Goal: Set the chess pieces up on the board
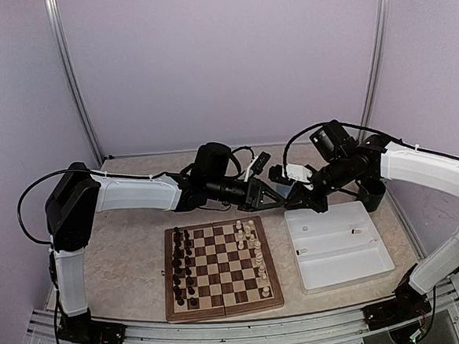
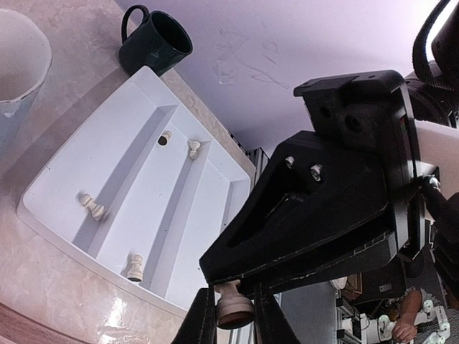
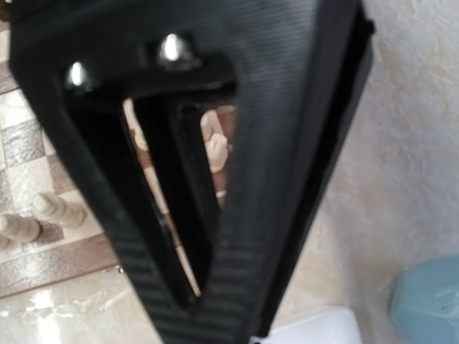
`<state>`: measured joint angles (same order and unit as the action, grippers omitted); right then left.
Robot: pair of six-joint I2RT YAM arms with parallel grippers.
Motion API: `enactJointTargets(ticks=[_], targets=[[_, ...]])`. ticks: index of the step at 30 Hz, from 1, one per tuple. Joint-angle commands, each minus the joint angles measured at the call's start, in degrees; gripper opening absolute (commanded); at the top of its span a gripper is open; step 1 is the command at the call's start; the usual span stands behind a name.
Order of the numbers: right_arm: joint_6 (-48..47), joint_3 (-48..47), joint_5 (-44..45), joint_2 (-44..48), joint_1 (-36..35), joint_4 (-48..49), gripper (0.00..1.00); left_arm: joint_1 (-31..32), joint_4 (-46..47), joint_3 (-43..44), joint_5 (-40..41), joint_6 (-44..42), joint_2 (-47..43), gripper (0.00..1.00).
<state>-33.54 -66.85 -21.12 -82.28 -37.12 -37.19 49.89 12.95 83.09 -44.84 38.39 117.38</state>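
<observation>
chess pieces [image 1: 256, 253] on board [image 1: 223, 309], beige marbled table [image 1: 125, 254], lilac walls [image 1: 222, 62]

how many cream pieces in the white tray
4 pieces: two together at the mug end, one lying in the left channel, one near the lower rim. Part of the tray is hidden, maybe more.

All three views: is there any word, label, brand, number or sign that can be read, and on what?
None. The board, the chess pieces, the white tray, the dark mug, the left arm and the right arm show no legible lettering.
Faint smudges on the wall form no letters.
</observation>
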Motion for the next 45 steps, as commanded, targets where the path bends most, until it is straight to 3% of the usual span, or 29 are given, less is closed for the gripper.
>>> enactJointTargets(ticks=[1,9,15,17,20,23,25,30,35,40,45], targets=[[0.1,-2.0,0.5,-0.3,-0.8,-0.4,0.06,-0.4,1.2,1.2,-0.9,0.4,0.9,0.14],[0.6,-2.6,0.3,-1.1,-0.7,-0.6,0.08,-0.5,1.1,1.2,-0.9,0.4,0.7,0.17],[1.7,-3.6,1.5,-1.6,-0.7,0.4,0.09,-0.5,1.2,1.1,-1.5,0.4,0.6,0.13],[2.0,-4.3,1.7,-1.9,-0.8,0.5,0.14,-0.6,2.0,0.5,-0.7,0.4,0.0,0.13],[2.9,-5.7,0.4,-1.7,0.1,-0.3,0.31,-1.0,5.0,-1.1,1.2,1.3,-1.4,0.12],[4.7,-7.2,-6.3,-0.5,4.2,-1.0,0.48,-1.7,8.3,-3.4,4.3,2.0,-3.7,0.12],[8.3,-8.9,-14.3,-0.5,9.0,-1.4,0.53,-2.3,10.7,-4.7,7.0,2.2,-5.3,0.12],[24.8,-10.1,-40.8,-4.9,21.6,3.2,0.53,-2.1,19.1,-8.8,15.6,1.2,-8.6,0.12],[38.9,-5.3,-58.2,-9.7,24.1,12.8,0.5,-0.9,21.8,-8.5,20.7,-2.8,-10.2,0.13],[55.5,0.3,-64.2,-10.6,23.6,30.1,0.52,-0.3,20.0,-5.6,20.2,-4.2,-8.8,0.13],[56.4,-0.5,-64.1,-11.5,21.9,31.3,0.51,0.6,19.6,-4.2,19.5,-4.2,-7.5,0.13]])
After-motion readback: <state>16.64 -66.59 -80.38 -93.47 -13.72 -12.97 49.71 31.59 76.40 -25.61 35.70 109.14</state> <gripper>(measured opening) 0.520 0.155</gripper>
